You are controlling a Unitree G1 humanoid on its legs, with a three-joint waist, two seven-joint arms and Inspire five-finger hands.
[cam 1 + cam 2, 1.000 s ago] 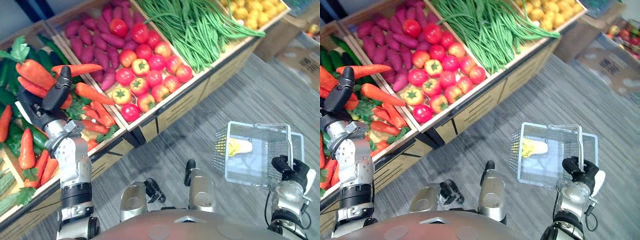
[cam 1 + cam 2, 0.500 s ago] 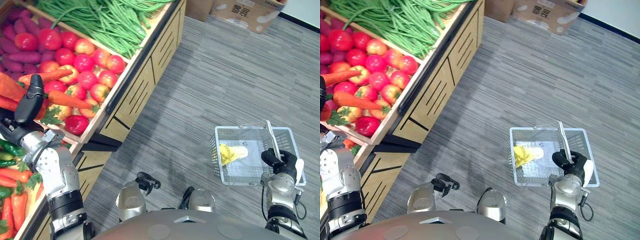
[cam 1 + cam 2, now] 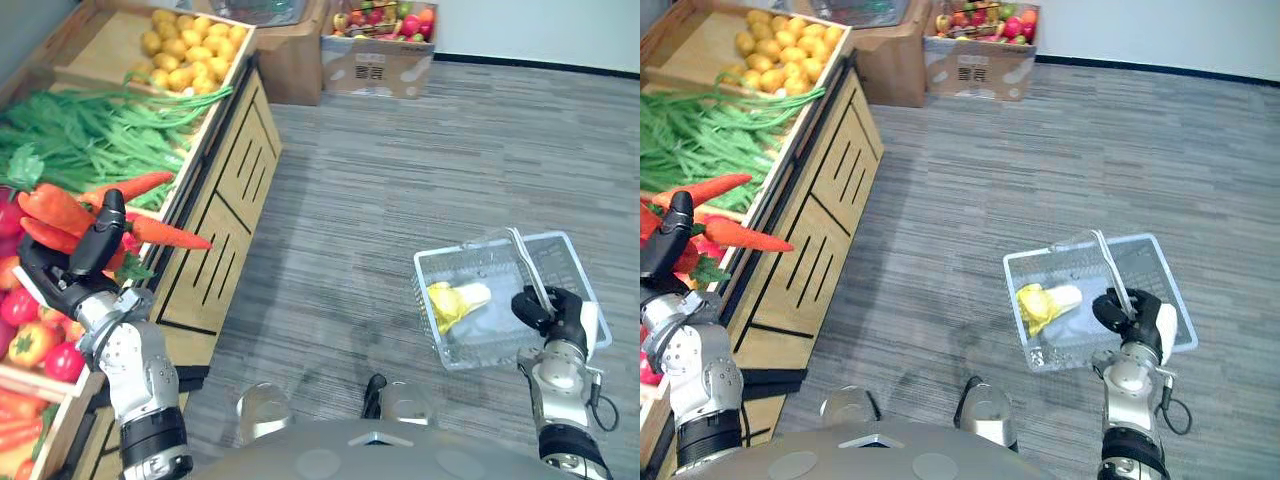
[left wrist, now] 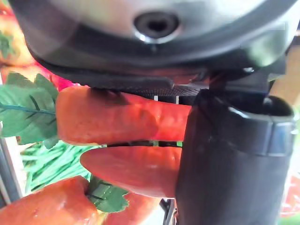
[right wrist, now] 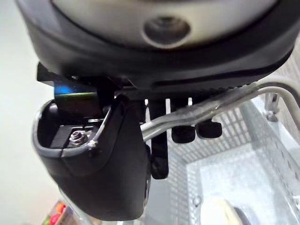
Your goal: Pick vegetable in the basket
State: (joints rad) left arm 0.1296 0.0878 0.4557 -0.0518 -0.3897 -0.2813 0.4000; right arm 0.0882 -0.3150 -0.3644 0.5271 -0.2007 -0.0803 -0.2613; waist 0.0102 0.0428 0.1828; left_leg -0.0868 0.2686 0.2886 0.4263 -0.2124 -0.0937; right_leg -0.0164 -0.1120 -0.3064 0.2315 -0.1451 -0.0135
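Near right, grips the handle of the basket in the curled right hand; farther left, clasps the carrots in the left hand, long axes pointing right toward the basket, well apart. Probably needs a rightward carry.

My two head cameras look steeply down from above, side by side; both share the plastic basket, the grey floor and the wooden stand. Each wrist camera looks along its own hand from very close: the left hand around carrots, the right hand around the basket handle.
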